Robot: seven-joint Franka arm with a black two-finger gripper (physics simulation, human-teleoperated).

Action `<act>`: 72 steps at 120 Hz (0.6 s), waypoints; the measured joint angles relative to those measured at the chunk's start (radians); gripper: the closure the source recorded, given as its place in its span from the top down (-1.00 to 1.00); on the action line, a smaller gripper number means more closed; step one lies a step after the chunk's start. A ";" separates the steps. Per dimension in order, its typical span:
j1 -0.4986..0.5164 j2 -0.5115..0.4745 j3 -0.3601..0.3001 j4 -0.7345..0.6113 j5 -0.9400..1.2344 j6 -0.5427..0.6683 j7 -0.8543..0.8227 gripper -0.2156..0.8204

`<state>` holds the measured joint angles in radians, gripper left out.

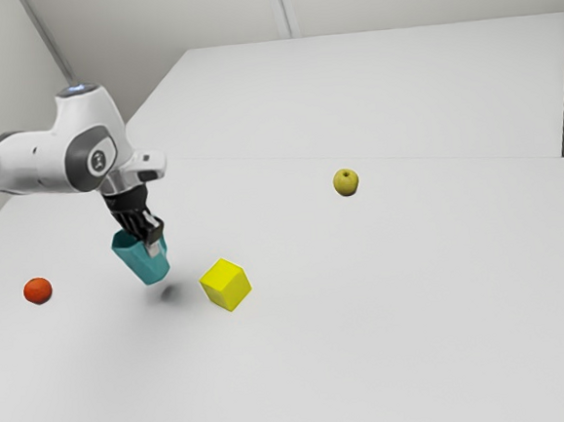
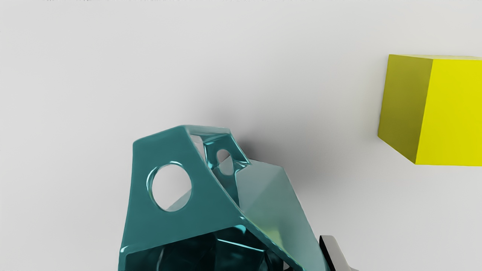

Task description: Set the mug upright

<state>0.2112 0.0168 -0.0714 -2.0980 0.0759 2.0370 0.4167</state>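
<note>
The exterior view slants down toward the yellow cube [image 1: 225, 285] from well away; the wrist view, sharing it, looks down close by.

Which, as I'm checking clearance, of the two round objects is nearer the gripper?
The red one, toward the exterior view's left; the yellow-green one lies farther off.

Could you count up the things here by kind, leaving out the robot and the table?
Mugs: 1, the teal mug
Cubes: 1, the yellow cube
Round things: 2, the orange-red ball and the yellow-green fruit
Total: 4
</note>
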 joint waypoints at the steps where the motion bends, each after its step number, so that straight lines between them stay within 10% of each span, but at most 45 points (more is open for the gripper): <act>1: -0.001 -0.001 0.000 -0.003 0.002 0.005 -0.004 -0.87; 72: -0.061 0.005 -0.001 -0.108 0.054 0.251 -0.172 -0.87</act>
<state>0.1498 0.0222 -0.0719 -2.2056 0.1304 2.2876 0.2450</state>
